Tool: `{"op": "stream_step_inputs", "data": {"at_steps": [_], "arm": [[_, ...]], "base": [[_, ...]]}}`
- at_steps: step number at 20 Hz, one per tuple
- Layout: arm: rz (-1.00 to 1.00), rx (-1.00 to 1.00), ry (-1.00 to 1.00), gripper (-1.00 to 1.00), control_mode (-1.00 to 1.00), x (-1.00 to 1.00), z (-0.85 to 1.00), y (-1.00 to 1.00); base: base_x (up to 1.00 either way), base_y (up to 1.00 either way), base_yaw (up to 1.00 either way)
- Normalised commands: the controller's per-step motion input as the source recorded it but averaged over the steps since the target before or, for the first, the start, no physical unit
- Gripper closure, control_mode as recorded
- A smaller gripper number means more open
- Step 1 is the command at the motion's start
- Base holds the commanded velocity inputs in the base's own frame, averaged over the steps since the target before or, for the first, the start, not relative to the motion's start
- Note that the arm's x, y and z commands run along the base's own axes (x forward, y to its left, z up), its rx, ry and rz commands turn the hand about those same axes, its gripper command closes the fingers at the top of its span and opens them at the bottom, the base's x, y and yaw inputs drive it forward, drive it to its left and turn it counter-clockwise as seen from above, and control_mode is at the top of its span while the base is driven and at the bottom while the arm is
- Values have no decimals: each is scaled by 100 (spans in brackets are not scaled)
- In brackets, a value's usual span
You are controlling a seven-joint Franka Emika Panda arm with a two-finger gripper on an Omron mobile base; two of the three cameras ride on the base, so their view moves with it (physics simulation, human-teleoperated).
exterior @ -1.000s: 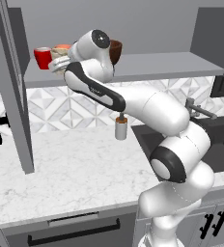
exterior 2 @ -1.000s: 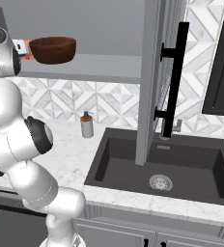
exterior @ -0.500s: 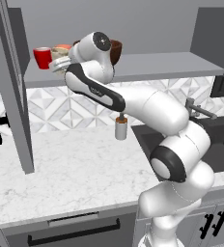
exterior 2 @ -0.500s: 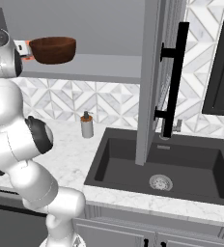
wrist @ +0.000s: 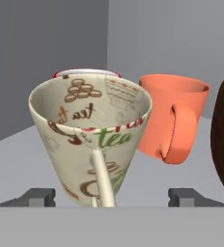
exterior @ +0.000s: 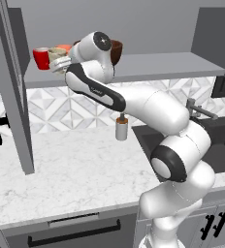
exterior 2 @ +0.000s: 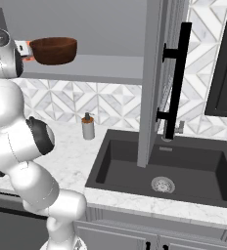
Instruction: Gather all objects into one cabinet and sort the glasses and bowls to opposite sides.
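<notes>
White glossy rounded arm [exterior: 148,104], dark joint rings, small dark gripper [wrist: 112,197] fingertips.

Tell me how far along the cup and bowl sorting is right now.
All four pieces look gathered on the cabinet shelf: red cup, orange cup and beige patterned cup together, wooden bowl beside them. The gripper stands open around the beige cup. Left: back away, perhaps widen the bowl's gap.

Soap dispenser [exterior 2: 88,127] beside black sink [exterior 2: 130,168]
</notes>
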Motion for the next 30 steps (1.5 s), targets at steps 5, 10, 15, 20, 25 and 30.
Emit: {"op": "stream_step_inputs", "data": {"at_steps": [5,10,15,20,25,30], "arm": [[-1,0,0,-100,-100,-2,8,-4],[-7,0,0,-100,-100,-35,26,-39],[-13,0,0,-100,-100,-48,18,-58],[-19,1,0,-100,-100,-46,15,-66],[-22,7,0,-100,-100,-21,19,-68],[-22,13,0,-100,-100,-3,18,-70]], "base": [[0,0,0],[0,0,0],[0,0,0],[0,0,0],[0,0,0],[0,0,0]]}}
